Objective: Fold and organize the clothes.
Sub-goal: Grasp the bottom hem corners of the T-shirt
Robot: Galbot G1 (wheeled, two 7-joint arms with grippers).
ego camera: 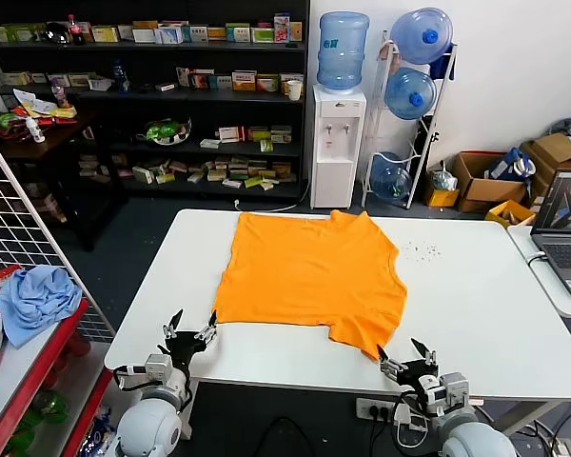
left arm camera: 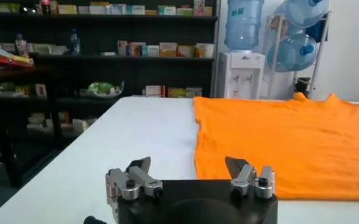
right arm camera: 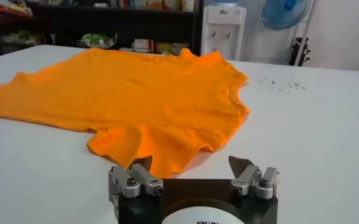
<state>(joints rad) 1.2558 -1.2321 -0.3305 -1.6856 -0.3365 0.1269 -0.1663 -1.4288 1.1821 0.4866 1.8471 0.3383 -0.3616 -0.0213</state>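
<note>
On white table: orange T-shirt flat; shelves, water dispenser behind

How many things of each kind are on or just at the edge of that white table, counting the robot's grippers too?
Orange T-shirts: 1, the T-shirt lying flat on the white table
Grippers: 2, the left gripper and the right gripper, both open at the near edge
Total: 3
</note>
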